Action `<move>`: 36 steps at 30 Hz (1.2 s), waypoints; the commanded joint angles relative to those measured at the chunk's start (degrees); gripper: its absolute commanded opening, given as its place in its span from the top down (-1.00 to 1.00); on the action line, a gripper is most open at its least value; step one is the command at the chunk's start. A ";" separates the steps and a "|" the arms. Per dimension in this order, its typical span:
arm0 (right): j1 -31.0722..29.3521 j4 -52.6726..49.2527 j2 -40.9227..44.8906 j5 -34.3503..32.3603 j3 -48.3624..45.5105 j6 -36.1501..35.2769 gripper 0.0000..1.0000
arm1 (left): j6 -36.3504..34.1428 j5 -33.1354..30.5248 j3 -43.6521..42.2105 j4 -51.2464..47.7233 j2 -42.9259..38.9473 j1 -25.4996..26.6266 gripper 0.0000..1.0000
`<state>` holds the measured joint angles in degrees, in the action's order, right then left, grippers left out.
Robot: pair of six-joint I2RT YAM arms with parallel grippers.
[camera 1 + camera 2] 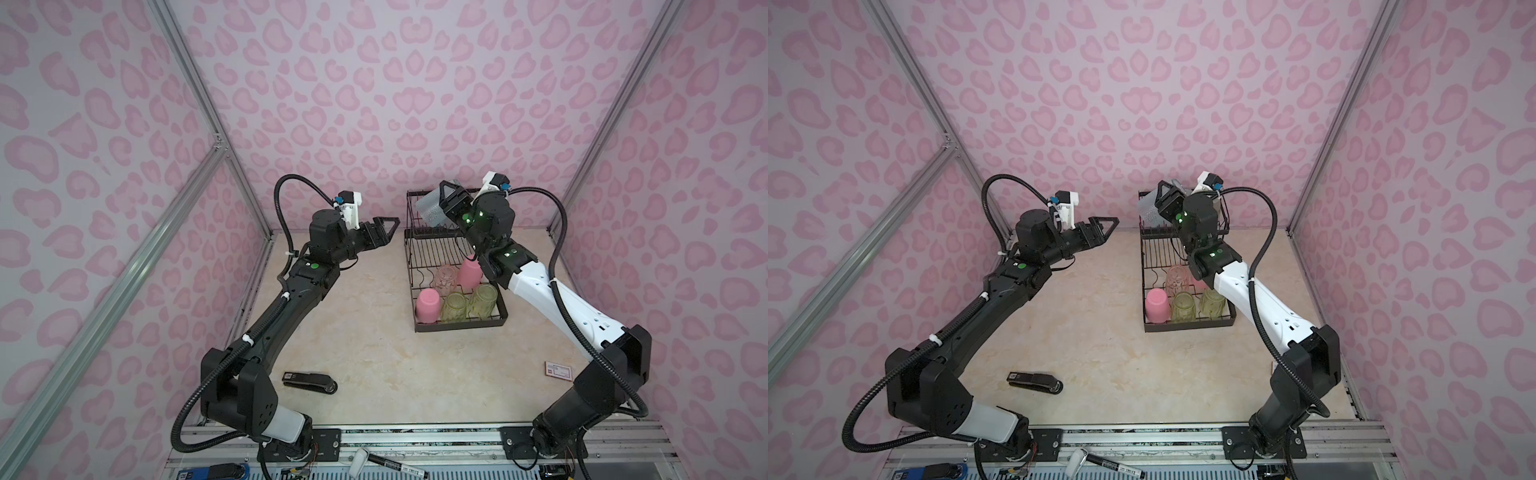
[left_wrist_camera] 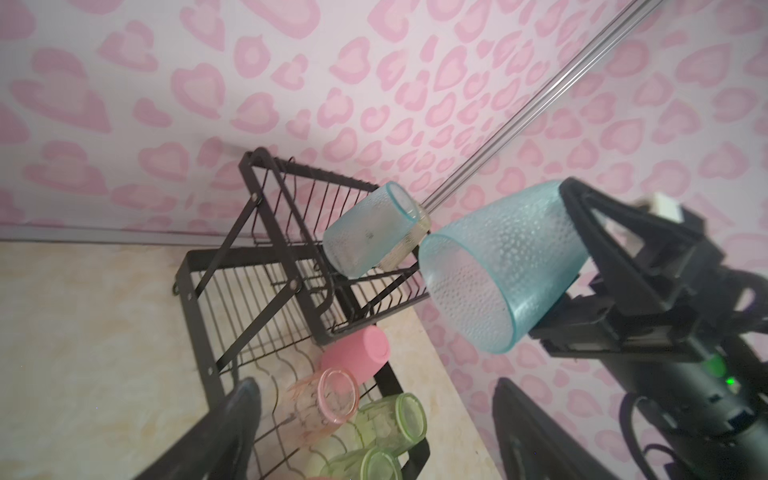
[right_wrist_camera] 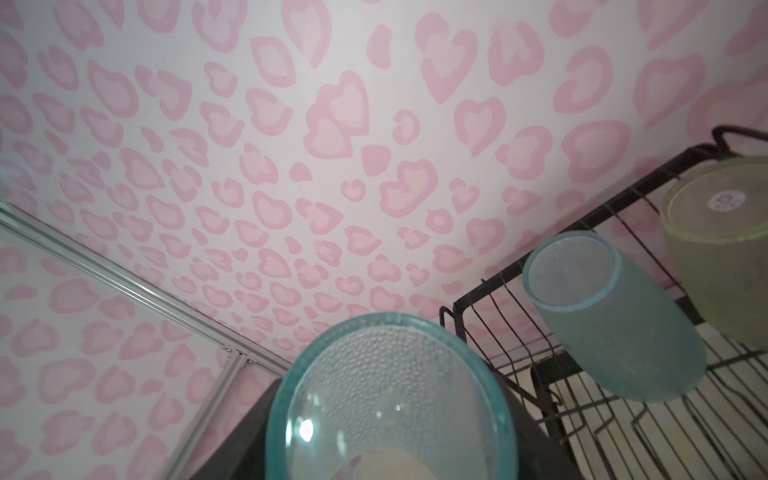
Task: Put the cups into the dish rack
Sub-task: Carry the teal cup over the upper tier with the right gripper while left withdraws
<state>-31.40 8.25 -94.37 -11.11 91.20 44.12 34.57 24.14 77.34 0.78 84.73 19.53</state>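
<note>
Dish rack sits under R gripper, and its upper basket is just ahead of the fingertips. R gripper is clamped on the base of teal cup, mouth pointing away fm wrist and tilted down. L gripper is spread wide, empty, well apart fm that cup.

Step looks like seating the cup in the basket. Prob best to lower slow into the gap beside 2nd teal cup w/o knocking it. A yellow-green cup is in the basket too.

Lower tier, below the gripper, holds 2 pink cups, 2 yellow-green cups and 1 clear orange-pink cup.
</note>
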 commanded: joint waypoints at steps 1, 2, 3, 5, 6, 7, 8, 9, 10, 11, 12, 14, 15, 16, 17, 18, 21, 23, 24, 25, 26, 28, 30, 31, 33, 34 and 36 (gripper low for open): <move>-1.70 -0.23 -1.87 -6.87 2.21 -17.86 -0.02 | -8.20 -7.37 2.10 -11.97 -2.94 -0.15 -0.90; -2.39 0.09 -2.44 -8.40 2.84 -21.01 -0.03 | -9.08 -8.75 2.40 -13.89 -3.41 -0.16 -0.92; -3.13 0.56 -3.21 -9.63 3.59 -24.63 -0.04 | -10.13 -10.37 2.90 -16.18 -4.15 -0.19 -0.95; -4.24 1.42 -4.74 -12.52 4.71 -30.33 -0.05 | -12.55 -13.12 3.90 -20.67 -5.12 -0.17 -0.99; -4.64 1.85 -5.64 -13.45 5.56 -33.04 -0.06 | -13.62 -14.96 4.49 -23.12 -5.67 -0.18 -1.00; -5.02 2.39 -6.43 -14.11 6.19 -35.36 -0.05 | -14.98 -16.48 4.81 -25.14 -6.18 -0.17 -0.98; -5.12 3.14 -7.15 -14.72 6.71 -37.08 -0.06 | -16.05 -17.65 4.79 -26.88 -6.86 -0.28 -0.97; -5.32 3.74 -8.04 -15.26 7.27 -38.82 -0.06 | -17.17 -18.91 4.62 -28.27 -7.58 -0.28 -0.96; -5.26 4.15 -9.12 -15.59 7.96 -40.23 -0.06 | -17.94 -19.97 3.98 -29.44 -8.45 -0.28 -0.96; -5.27 4.34 -9.96 -15.92 8.74 -41.39 -0.06 | -18.27 -20.90 3.23 -29.88 -9.20 -0.28 -0.95; -5.34 4.53 -11.20 -16.28 9.62 -42.71 -0.06 | -18.55 -21.85 2.05 -29.83 -10.22 -0.30 -0.95; -5.32 6.03 -13.05 -17.21 10.45 -45.04 -0.06 | -18.72 -22.87 0.10 -28.76 -11.92 -0.43 -0.95; -5.29 6.71 -14.10 -17.51 10.96 -46.16 -0.06 | -18.77 -23.25 -2.07 -28.41 -12.29 -0.52 -0.94; -5.25 7.24 -15.12 -17.69 11.62 -47.15 -0.06 | -18.98 -23.45 -2.72 -28.14 -12.48 -0.54 -0.95; -5.26 7.62 -15.95 -17.63 12.24 -47.87 -0.06 | -19.21 -23.36 -3.12 -27.90 -12.53 -0.62 -0.95; -5.29 8.15 -16.92 -17.50 12.79 -48.76 -0.07 | -19.31 -23.28 -3.57 -27.48 -12.48 -0.63 -0.95; -5.21 8.27 -19.83 -17.62 15.45 -50.36 -0.07 | -19.87 -22.57 -4.45 -26.41 -12.70 -0.73 -0.95; -4.97 8.72 -21.36 -17.16 16.62 -50.71 -0.07 | -20.06 -22.04 -5.20 -25.64 -12.90 -0.81 -0.95; -4.73 8.66 -22.17 -16.64 17.44 -50.64 -0.07 | -20.09 -21.66 -5.52 -25.37 -13.03 -0.89 -0.96; -4.45 8.19 -23.08 -16.35 18.60 -50.45 -0.07 | -20.04 -21.43 -5.77 -25.22 -13.01 -0.98 -0.96; -4.30 7.74 -23.85 -16.31 19.64 -50.36 -0.07 | -20.01 -21.18 -5.95 -25.12 -13.09 -1.07 -0.96; -3.79 6.98 -25.59 -16.33 21.93 -50.25 -0.08 | -20.07 -20.80 -6.28 -24.91 -13.31 -1.15 -0.96; -3.04 5.33 -27.16 -15.38 24.38 -49.05 -0.08 | -20.15 -20.72 -6.50 -24.73 -13.36 -1.16 -0.96; -2.71 4.51 -27.96 -14.64 25.53 -48.42 -0.08 | -20.13 -20.59 -6.59 -24.64 -13.45 -1.16 -0.96; -2.16 3.55 -29.49 -14.12 27.33 -47.76 -0.09 | -20.15 -20.39 -6.70 -24.51 -13.36 -1.27 -0.96; -2.01 2.84 -30.30 -14.04 28.44 -47.47 -0.09 | -20.08 -20.21 -6.69 -24.43 -13.23 -1.33 -0.97; -1.50 1.57 -31.75 -13.73 30.15 -46.69 -0.09 | -20.06 -19.94 -6.59 -24.48 -12.97 -1.45 -0.97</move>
<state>-33.26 11.51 -124.53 -25.76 120.01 -4.01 14.98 3.31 70.85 -25.56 71.79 18.26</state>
